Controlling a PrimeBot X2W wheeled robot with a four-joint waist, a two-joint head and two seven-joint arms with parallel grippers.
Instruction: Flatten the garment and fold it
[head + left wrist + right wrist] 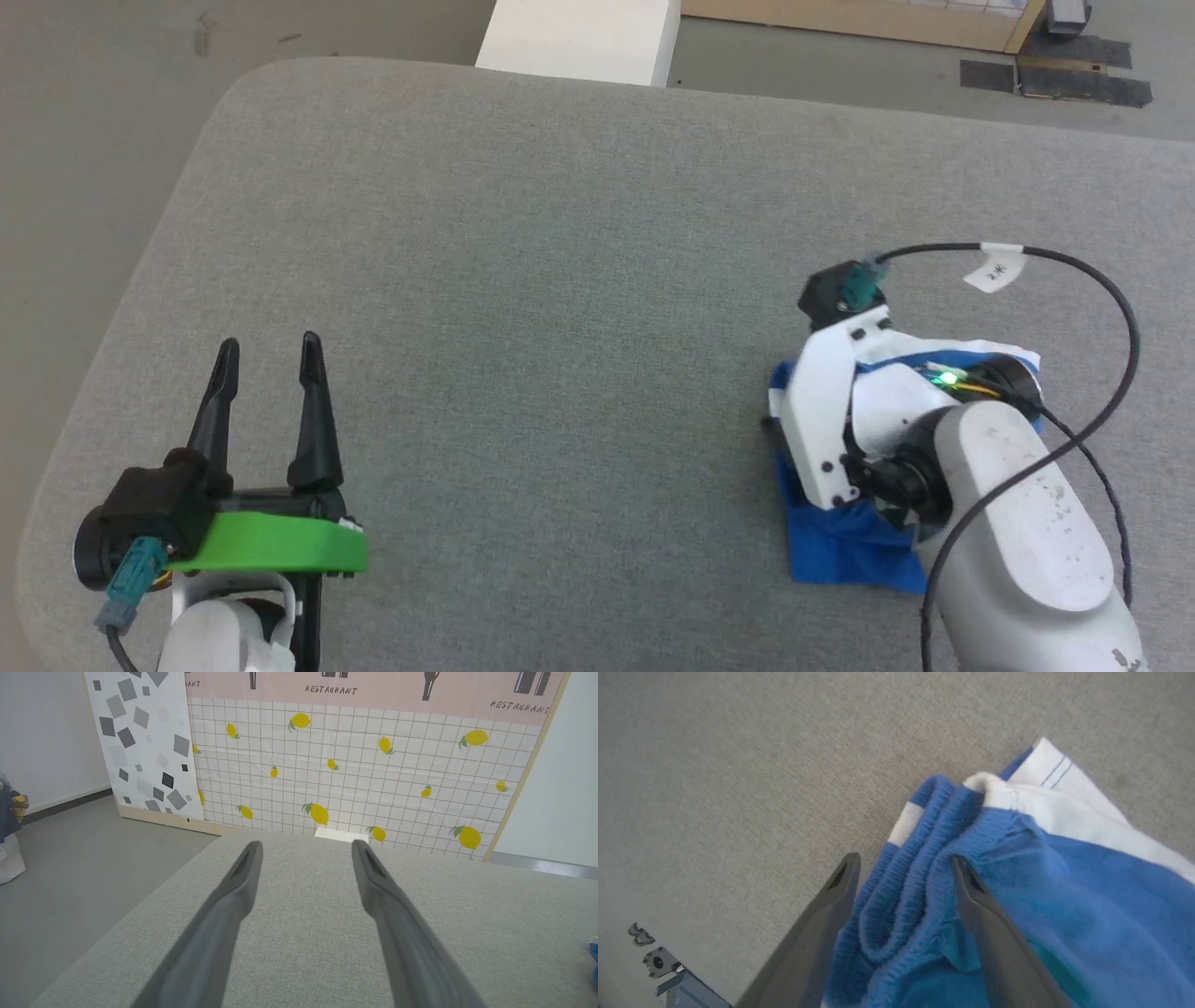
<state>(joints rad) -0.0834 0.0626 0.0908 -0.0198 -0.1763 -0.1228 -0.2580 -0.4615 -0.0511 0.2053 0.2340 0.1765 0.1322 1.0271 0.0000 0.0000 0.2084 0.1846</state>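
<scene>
Garment (pixel 845 551) lies as a compact, apparently folded bundle toward the table's (pixel 560 233) near edge, right side, beneath the right claw (pixel 904 858), released and straddling the waistband (pixel 896 905); left claw (pixel 269 341) released, empty, near the left edge; only tidying seems left.

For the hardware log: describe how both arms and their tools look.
Left tool: two long, tapered black fingers on a black base with a bright green plate and a teal plug. Right tool: the same dark fingers, on a white bracket with a green light. Its forearm is pale grey, scuffed; a black cable carries a white handwritten tag.
</scene>
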